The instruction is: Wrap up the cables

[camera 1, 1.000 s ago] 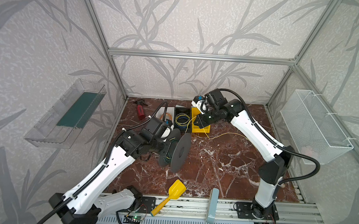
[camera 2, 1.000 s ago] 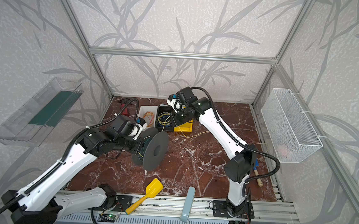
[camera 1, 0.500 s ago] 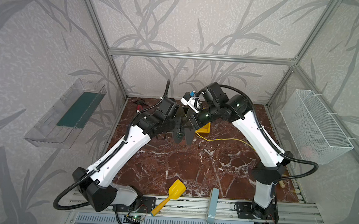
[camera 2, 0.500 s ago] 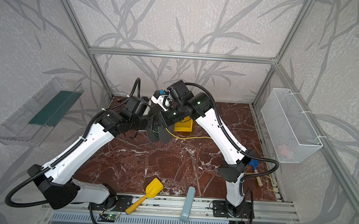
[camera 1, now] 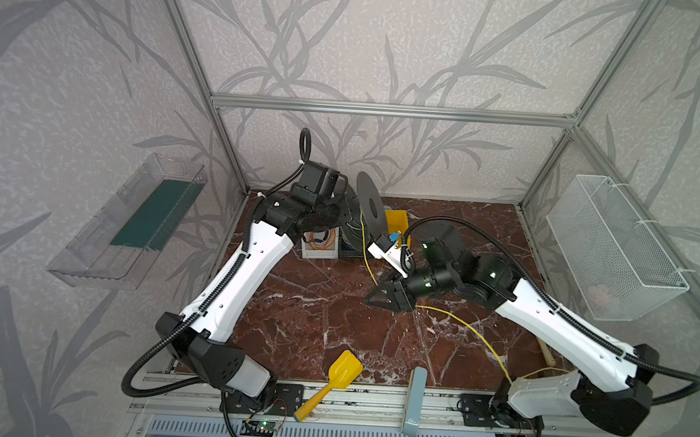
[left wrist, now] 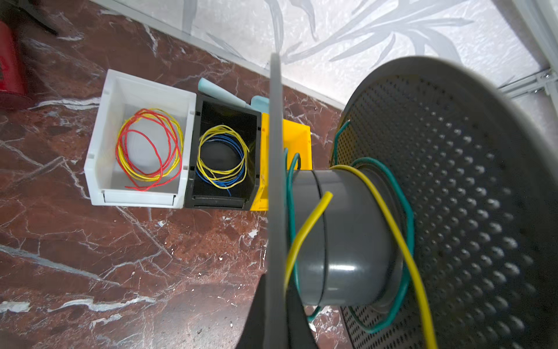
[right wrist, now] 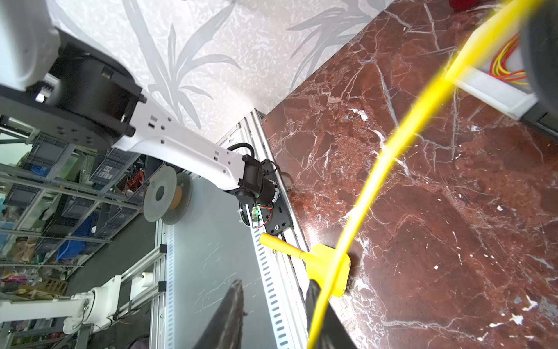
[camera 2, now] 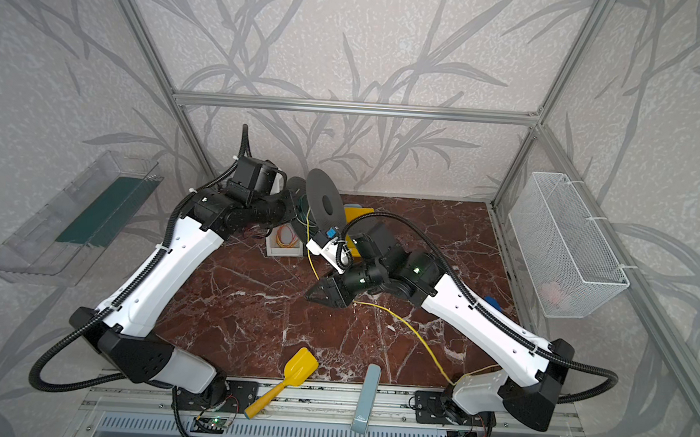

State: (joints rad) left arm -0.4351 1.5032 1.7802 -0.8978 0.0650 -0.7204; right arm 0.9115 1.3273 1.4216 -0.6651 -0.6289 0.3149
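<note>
Far left, clear tray (camera 1: 96,254) on the wall. Back left, left gripper (left wrist: 275,305) clamped on the edge of one flange of the grey spool (left wrist: 347,235), which is held up over the marble table (camera 1: 313,321), axis roughly level. A green wire (left wrist: 409,235) sits loose round the hub. The thin, pale yellow cable (left wrist: 302,232) takes about one slack turn on the same hub, cut end poking free. Along the back wall by the spool, three bins touch in a row: white bin (left wrist: 101,136) with red-and-yellow coil (left wrist: 178,151), black bin (left wrist: 193,157) with blue-and-yellow coil (left wrist: 241,160), then yellow bin (left wrist: 297,142), partly hidden. In both top views the cable drops from the spool to the right gripper (camera 1: 373,299), high over mid-table, then trails rightward across the marble to that arm's base. Right wrist view: fingers (right wrist: 229,314) apart, cable lying along one of them, not pinched. Front edge: yellow scoop (camera 1: 341,373), blue-grey block (camera 1: 414,398). Far right, wire-mesh basket (camera 1: 612,252) on the wall.
</note>
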